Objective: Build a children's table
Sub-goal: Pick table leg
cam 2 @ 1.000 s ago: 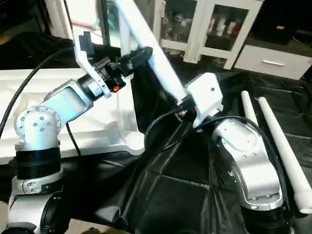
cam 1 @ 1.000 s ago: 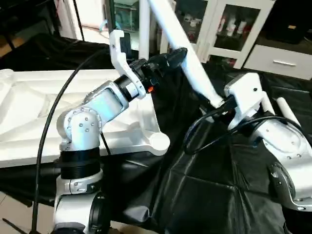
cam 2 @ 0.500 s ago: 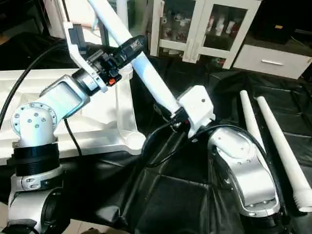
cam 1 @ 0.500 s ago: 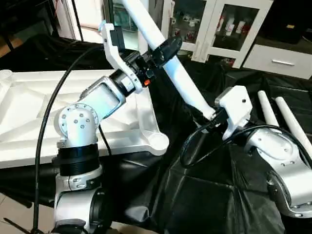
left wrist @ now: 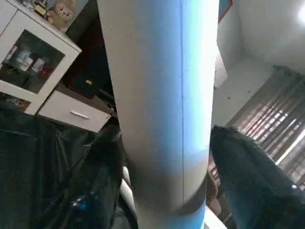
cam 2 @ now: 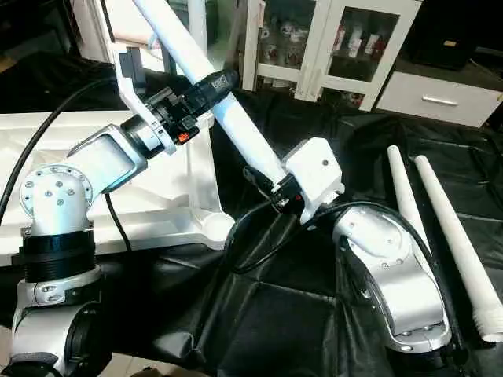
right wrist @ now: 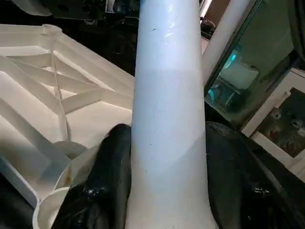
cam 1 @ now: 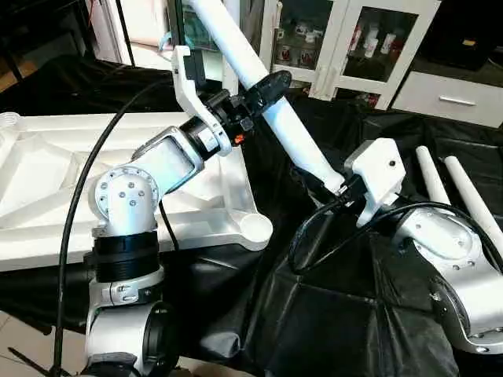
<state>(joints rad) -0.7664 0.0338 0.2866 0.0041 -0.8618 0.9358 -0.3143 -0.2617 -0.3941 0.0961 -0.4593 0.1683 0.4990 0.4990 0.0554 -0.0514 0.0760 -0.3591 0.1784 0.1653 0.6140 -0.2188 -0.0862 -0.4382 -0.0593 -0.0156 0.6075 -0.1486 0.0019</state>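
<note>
Gripping one white tube leg (cam 2: 236, 126) between both arms: right gripper (right wrist: 162, 191) clamped at the lower end, left gripper (cam 2: 216, 85) clenched higher up. Slanting up and away over the black-sheeted table (cam 2: 267, 314), just beside the upturned white top (cam 1: 47, 181). Lying farther right, two spare legs (cam 2: 440, 228).

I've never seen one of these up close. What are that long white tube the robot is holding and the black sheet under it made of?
The tube, clamped in both grippers, looks like smooth moulded plastic: even white with a soft sheen, though painted metal can't be excluded. The black sheet looks like thin plastic film or coated fabric: glossy and creased.
</note>
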